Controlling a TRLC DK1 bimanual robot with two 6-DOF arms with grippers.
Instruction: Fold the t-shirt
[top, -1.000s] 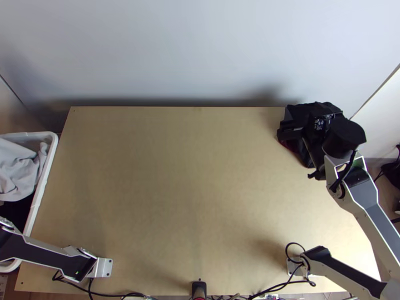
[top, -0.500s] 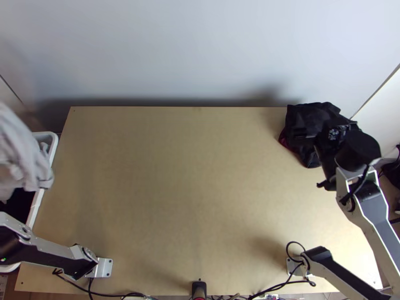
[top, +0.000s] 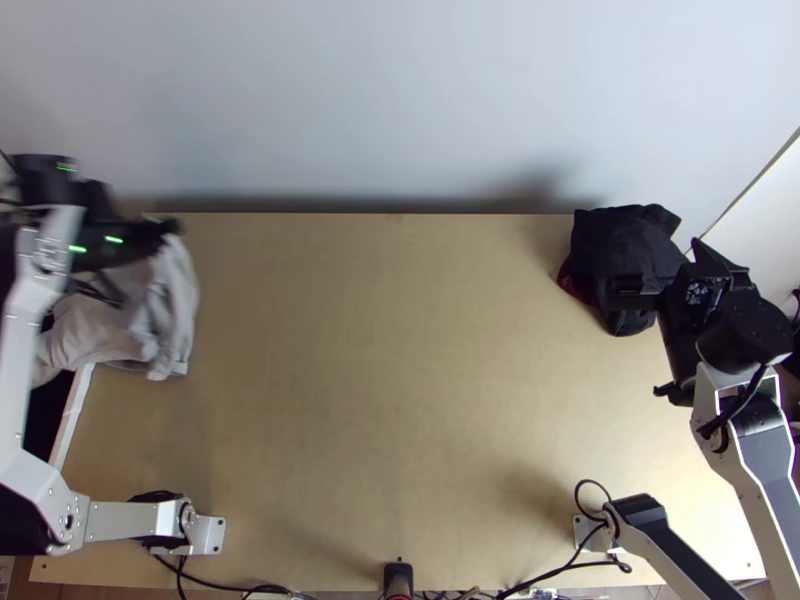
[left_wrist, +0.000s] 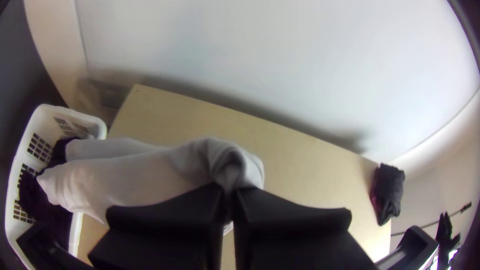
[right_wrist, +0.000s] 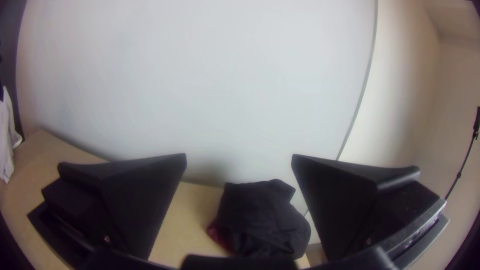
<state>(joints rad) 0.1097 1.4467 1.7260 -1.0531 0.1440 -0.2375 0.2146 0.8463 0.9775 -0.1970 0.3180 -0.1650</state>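
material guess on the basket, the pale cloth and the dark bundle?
Basket: smooth white plastic, likely moulded, going by the rounded rim and grid of holes. Pale cloth: soft matte fabric, perhaps cotton knit; it droops in rounded folds. Dark bundle: also fabric, possibly a smoother synthetic, from its crisper creases. Fibre is a guess for both.

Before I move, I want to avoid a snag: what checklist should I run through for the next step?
1. Left pincer shut on the light grey garment: ok.
2. Garment free of the white basket: not ok, one end lies over it.
3. Garment spread flat: not ok, it is bunched at the grip.
4. Right pincer open: ok.
5. Right pincer not touching the dark bundle: ok.
6. Garment confirmed as a t-shirt: cannot tell.
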